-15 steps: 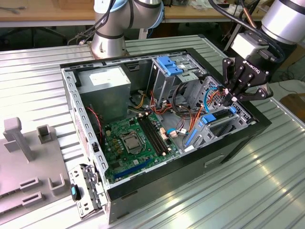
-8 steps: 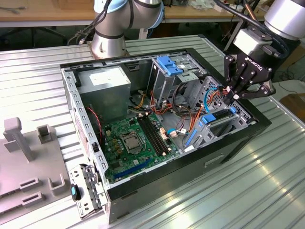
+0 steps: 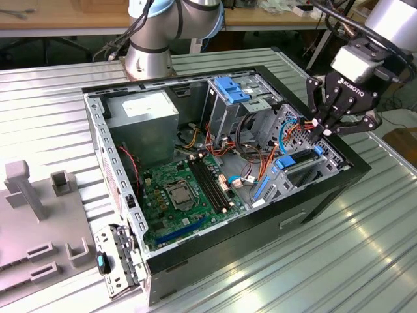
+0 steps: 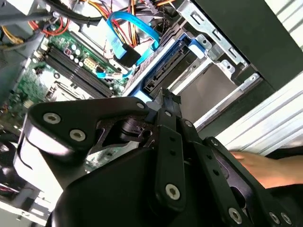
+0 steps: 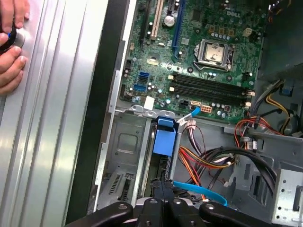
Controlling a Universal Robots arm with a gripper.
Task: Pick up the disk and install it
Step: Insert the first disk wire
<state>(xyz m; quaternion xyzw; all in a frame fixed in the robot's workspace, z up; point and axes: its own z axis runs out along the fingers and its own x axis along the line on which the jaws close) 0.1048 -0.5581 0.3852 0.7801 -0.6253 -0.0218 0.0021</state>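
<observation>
The disk [image 3: 294, 164], grey metal with blue rails, sits on edge in the grey bay at the case's front corner, on the exterior view's right. In the second wrist view the disk [image 4: 176, 62] shows its dark connector end and blue frame. Along the bay slot in the first wrist view runs the blue edge of the disk [image 5: 165, 142]. My gripper [image 3: 322, 129] hangs just above it, with its black fingers pressed together. The fingertips [image 4: 166, 98] meet at the disk's blue rail, with nothing visible between them, and the gripper [image 5: 163, 183] points down at the slot.
The open black computer case [image 3: 326, 195] holds a green motherboard [image 3: 186, 195], a grey power supply [image 3: 146, 117] and a drive cage with a blue bracket [image 3: 232, 88]. Orange cables and a blue cable [image 4: 130, 28] run beside the bay. A hand [image 5: 10, 42] rests on the ribbed table.
</observation>
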